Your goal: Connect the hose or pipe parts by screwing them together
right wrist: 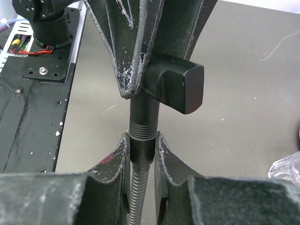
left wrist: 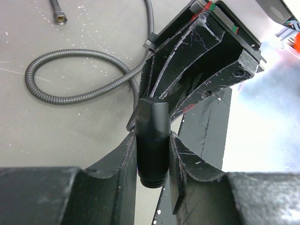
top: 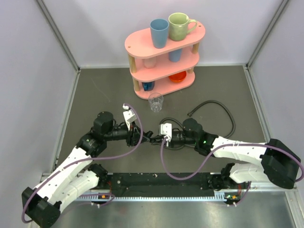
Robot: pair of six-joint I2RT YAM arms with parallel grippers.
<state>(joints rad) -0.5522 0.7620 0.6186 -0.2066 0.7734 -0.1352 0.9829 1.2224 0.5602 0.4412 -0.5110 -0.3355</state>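
My left gripper (left wrist: 152, 154) is shut on a short black pipe fitting (left wrist: 152, 136) with a blocky head (right wrist: 180, 86) and a threaded end (right wrist: 142, 127). My right gripper (right wrist: 141, 147) is shut on the black end nut (right wrist: 141, 152) of a corrugated flexible hose (right wrist: 136, 197). The two grippers (top: 148, 138) (top: 157, 139) meet nose to nose at the table's middle. The threaded end sits at the nut's mouth, in line with it, with several thread turns showing. The hose (top: 223, 107) loops away over the table on the right; its free end fitting (left wrist: 58, 18) lies on the surface.
A pink three-tier rack (top: 142, 42) with cups stands at the back centre. A clear glass (top: 156, 101) stands just in front of it, close behind the grippers. Grey walls close in the sides. A black rail (top: 161, 183) runs along the near edge.
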